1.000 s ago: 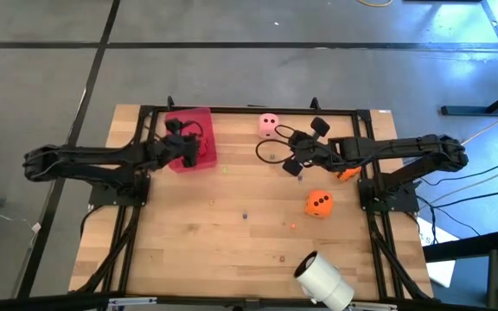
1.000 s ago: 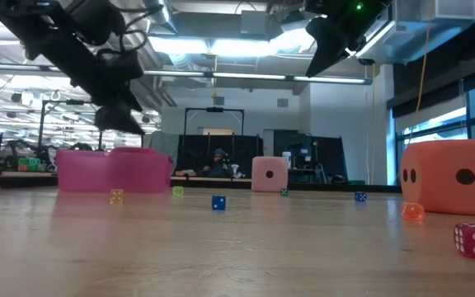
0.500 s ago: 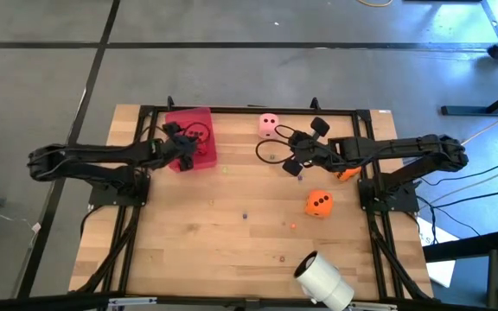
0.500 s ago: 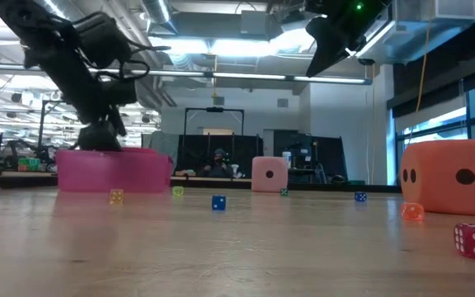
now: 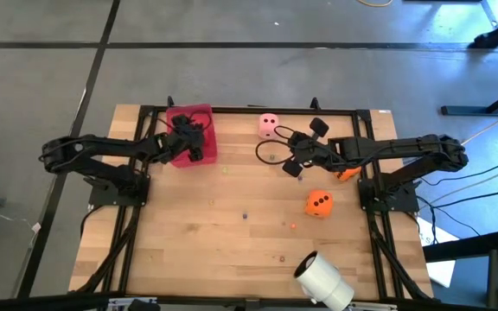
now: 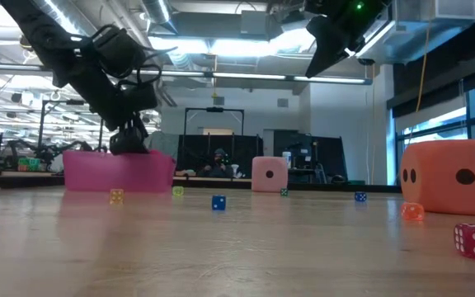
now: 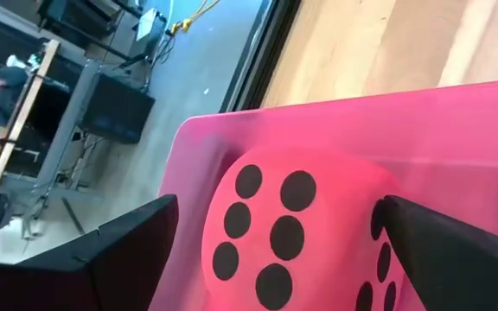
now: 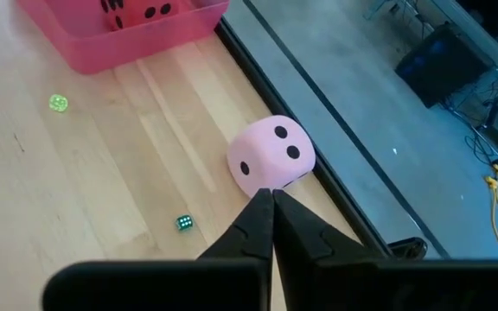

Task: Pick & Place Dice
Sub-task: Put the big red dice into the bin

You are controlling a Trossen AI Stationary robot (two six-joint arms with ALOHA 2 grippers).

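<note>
- Your left gripper (image 5: pixel 190 141) hangs over the pink tray (image 5: pixel 204 117) at the table's far left, fingers (image 7: pixel 119 250) spread wide apart around the red die (image 7: pixel 296 229) in it, seemingly not touching.
- Your right gripper (image 5: pixel 299 149) hovers near the far edge, jaws pressed together, empty.
- The pale pink die (image 5: pixel 269 125) sits just beyond it; one orange die (image 5: pixel 319 203) lies nearer.

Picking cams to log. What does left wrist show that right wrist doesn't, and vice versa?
Left wrist only: close view of the red die lying in the tray, six pips facing the camera, the left gripper open, fingers either side of it. Right wrist only: pale pink die on the wood by the table's edge rail, two tiny green dice, right gripper shut. Both: the pink tray holding the red die, and the wooden table.
</note>
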